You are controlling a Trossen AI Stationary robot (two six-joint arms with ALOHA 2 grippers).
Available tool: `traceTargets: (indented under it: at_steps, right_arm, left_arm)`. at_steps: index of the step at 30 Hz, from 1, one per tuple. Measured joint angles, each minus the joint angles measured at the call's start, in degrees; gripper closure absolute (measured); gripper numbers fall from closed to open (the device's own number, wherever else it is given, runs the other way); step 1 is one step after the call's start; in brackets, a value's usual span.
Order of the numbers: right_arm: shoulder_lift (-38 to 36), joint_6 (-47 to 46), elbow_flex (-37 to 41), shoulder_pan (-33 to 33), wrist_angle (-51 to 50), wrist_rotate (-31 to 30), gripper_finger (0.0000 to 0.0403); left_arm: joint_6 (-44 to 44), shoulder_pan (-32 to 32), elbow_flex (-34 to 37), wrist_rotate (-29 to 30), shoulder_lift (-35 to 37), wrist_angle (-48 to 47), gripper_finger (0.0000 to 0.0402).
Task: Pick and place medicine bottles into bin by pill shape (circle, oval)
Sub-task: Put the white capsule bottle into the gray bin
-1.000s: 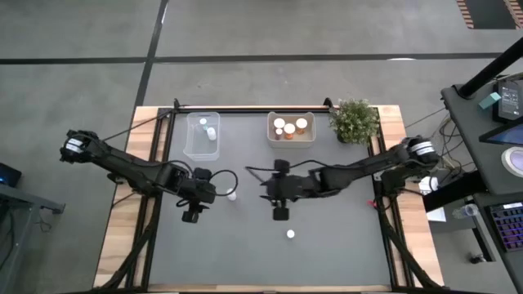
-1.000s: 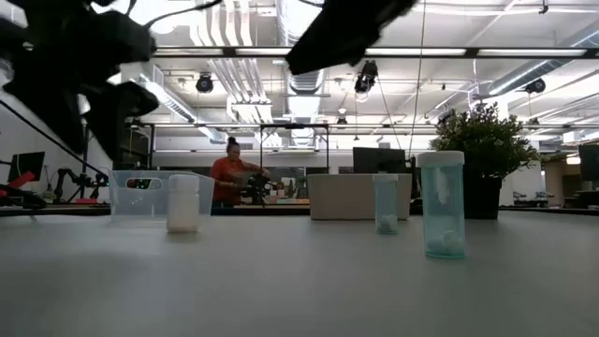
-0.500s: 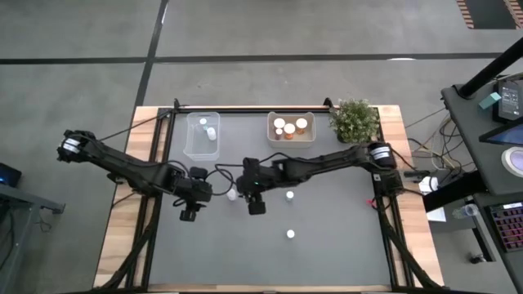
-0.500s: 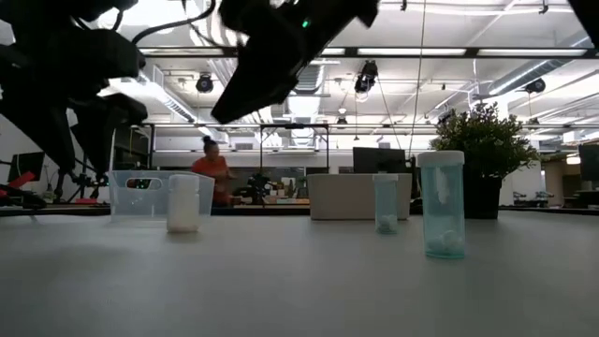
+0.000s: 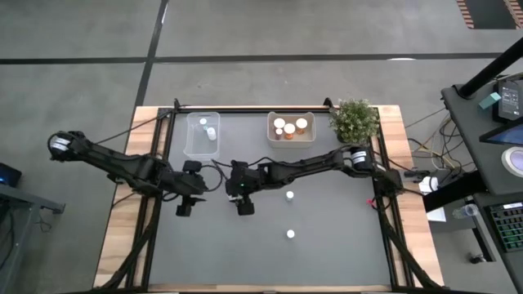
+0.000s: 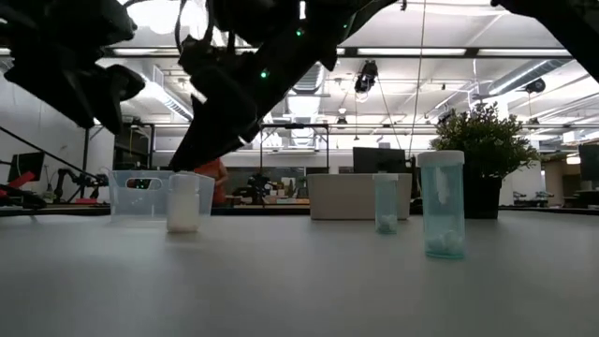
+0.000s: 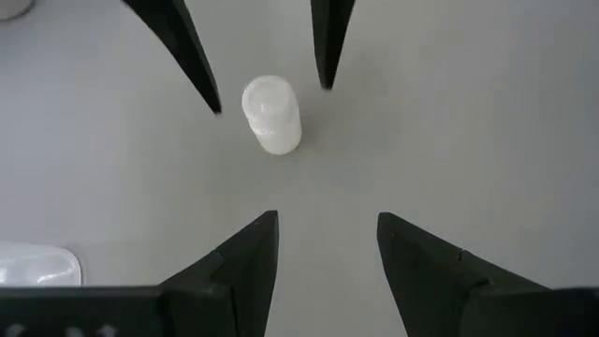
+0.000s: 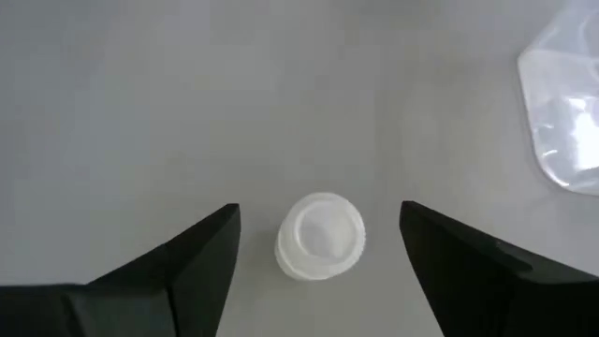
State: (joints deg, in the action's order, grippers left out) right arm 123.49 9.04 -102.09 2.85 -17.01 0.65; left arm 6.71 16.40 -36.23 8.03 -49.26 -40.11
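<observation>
Since a second ago I see the right arm has swung across the table toward the left side, and its right gripper (image 8: 318,243) now hangs straight over a small white-capped bottle (image 8: 320,236), fingers spread wide on either side of it and not touching it. The left gripper (image 7: 323,248) has drawn back a little toward the table's left edge; its fingers stand partly apart and hold nothing.

That bottle stands upright well left of the table's middle, between the two grippers. In the left wrist view I can see it (image 7: 270,114) with the right arm's finger tips framing it from the far side.

Two more bottles stand loose on the grey table (image 5: 343,245): one (image 5: 289,195) just right of the right gripper, another (image 5: 290,234) nearer the front edge. In the low view these two read as pale bluish, with white pills at the bottom.

At the back, the clear bin (image 5: 189,145) holds two small pale bottles. The opaque bin (image 5: 291,140) beside it holds three or four white-capped bottles, at least two with orange bodies. A potted plant (image 5: 355,120) sits at the back right corner, clear of both arms.

The low view shows the targeted bottle (image 6: 182,202) in front of the clear bin, under the dark arms; a person in orange is partly hidden behind it in the room beyond.
</observation>
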Motion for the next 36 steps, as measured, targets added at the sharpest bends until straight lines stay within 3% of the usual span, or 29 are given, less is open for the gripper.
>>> traceTargets:
  at_steps: [8,12,27,36]
  right_arm:
    - [1.9,-0.8,0.1,-0.2,3.3,1.3,0.0133]
    - [1.9,-1.4,0.2,-0.2,3.1,1.3,0.0156]
    - [4.2,-2.6,0.3,-0.2,3.6,1.3,0.0248]
    - [3.4,-3.2,0.3,-0.1,3.4,1.3,0.0248]
  left_arm:
    - [-4.0,0.0,-0.1,4.1,5.7,0.5,0.0234]
    - [-5.7,0.0,-0.2,7.1,8.0,0.9,0.0234]
    - [-6.2,0.0,-0.2,9.1,12.2,2.4,0.0234]
    - [-7.7,0.0,-0.1,10.4,12.2,4.5,0.0234]
